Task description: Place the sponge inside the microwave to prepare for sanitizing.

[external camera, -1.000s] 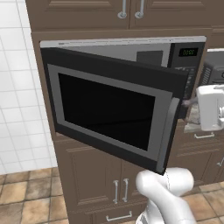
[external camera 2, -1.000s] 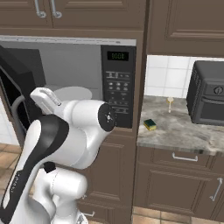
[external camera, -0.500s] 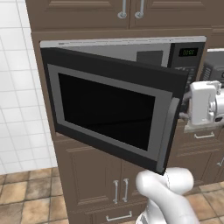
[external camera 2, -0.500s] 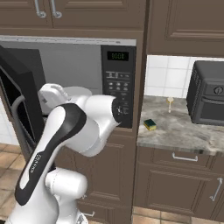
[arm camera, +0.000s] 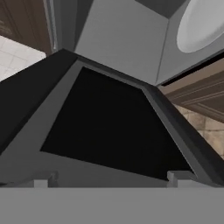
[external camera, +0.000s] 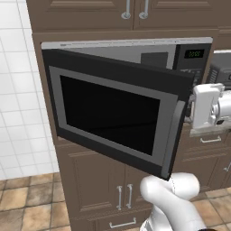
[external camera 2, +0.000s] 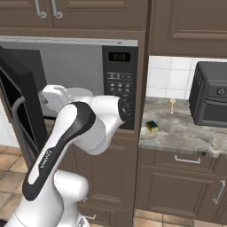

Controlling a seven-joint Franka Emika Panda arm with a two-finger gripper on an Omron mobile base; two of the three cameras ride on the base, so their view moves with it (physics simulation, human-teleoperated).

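Beside the microwave (external camera: 113, 113) door, arm farther right

Glossy white arm (external camera 2: 66, 146), black joint bands

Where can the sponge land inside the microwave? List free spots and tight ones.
Free: the white turntable and the grey cavity floor around it in the microwave. Tight: the opening, where the half-open door and the arm crowd it.
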